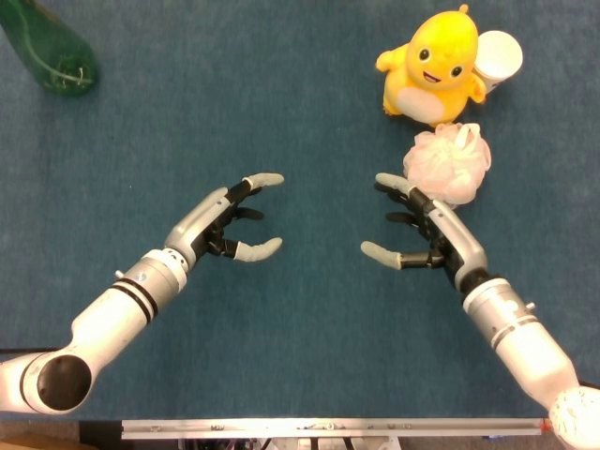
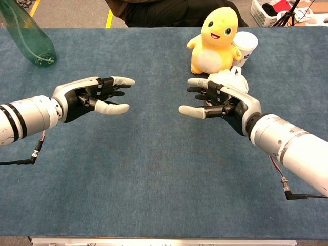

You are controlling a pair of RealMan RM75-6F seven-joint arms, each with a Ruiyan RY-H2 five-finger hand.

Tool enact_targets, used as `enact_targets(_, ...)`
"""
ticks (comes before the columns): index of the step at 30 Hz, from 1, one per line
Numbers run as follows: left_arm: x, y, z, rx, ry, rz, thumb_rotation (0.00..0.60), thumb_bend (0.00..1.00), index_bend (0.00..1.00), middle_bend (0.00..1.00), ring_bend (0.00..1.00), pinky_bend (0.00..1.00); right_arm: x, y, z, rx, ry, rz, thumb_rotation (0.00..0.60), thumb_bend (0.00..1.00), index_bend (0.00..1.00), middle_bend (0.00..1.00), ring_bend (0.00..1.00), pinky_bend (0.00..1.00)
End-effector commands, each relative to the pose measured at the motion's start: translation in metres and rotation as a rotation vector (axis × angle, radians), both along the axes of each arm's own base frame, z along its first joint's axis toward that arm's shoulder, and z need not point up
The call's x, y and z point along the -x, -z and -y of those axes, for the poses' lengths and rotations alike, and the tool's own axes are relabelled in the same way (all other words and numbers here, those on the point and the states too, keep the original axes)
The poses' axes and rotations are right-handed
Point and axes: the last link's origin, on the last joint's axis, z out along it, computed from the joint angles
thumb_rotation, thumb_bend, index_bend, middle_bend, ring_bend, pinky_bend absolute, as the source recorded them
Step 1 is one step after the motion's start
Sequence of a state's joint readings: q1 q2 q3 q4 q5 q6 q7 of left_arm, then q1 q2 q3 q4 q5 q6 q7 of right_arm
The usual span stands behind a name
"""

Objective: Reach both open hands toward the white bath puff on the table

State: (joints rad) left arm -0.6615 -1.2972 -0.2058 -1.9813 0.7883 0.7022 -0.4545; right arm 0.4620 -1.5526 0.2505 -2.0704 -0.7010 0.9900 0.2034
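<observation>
The white, ruffled mesh bath puff (image 1: 448, 165) lies on the blue carpet-like table cover (image 1: 309, 103), toward the far right of the table. In the chest view it is partly hidden behind the right hand, with only its upper portion showing (image 2: 228, 78). It sits just in front of the yellow plush duck-like toy (image 1: 433, 67), close enough that the two appear to touch or nearly touch in the head view. A white paper cup (image 1: 498, 58) stands directly beside the toy on its right side, touching it.

The right hand (image 1: 427, 234) is beside the puff, on its near-left side. Its fingers are spread wide and point leftward, toward the table centre, with the thumb (image 1: 378, 253) extended apart from the rest. It holds nothing. From the head view the back of the hand lies just next to the puff's lower edge; whether it touches cannot be determined.

The left hand (image 1: 228, 223) is well apart from the puff, near the middle of the table. Its fingers are parted and gently curved, thumb (image 1: 260, 250) separate from the upper fingers (image 1: 263, 180), palm facing the right hand. It holds nothing.

A green glass bottle (image 1: 47, 47) rests at the far left corner of the table, well away from both hands.
</observation>
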Motion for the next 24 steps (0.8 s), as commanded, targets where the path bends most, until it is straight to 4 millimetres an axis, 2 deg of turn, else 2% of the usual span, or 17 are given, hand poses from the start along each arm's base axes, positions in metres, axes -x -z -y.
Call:
enact_targets(1,-0.0017,0.0011,0.0003,0.007,0.0,0.002,0.599,0.31,0.11,0.02,0.0,0.16,-0.001,0.0008,0.0004,0.0,0.0,0.001,0.6,0.2,0.14,0.13,0.05,0.15)
enact_targets(8,-0.005,0.0043,0.0001,0.019,-0.003,0.009,0.598,0.31,0.11,0.04,0.0,0.16,-0.0026,0.0029,0.001,-0.003,0.002,0.006,0.6,0.2,0.14,0.17,0.06,0.15)
enact_targets(16,-0.0051,0.005,-0.0007,0.011,0.0,0.002,0.599,0.31,0.13,0.12,0.09,0.18,-0.0034,0.0036,0.0012,-0.007,0.002,0.017,0.6,0.2,0.14,0.21,0.11,0.17)
enact_targets(24,-0.0041,0.0049,-0.002,0.003,-0.004,-0.003,0.599,0.31,0.13,0.15,0.12,0.22,-0.005,0.0045,0.0015,-0.013,-0.001,0.025,0.6,0.2,0.15,0.22,0.12,0.17)
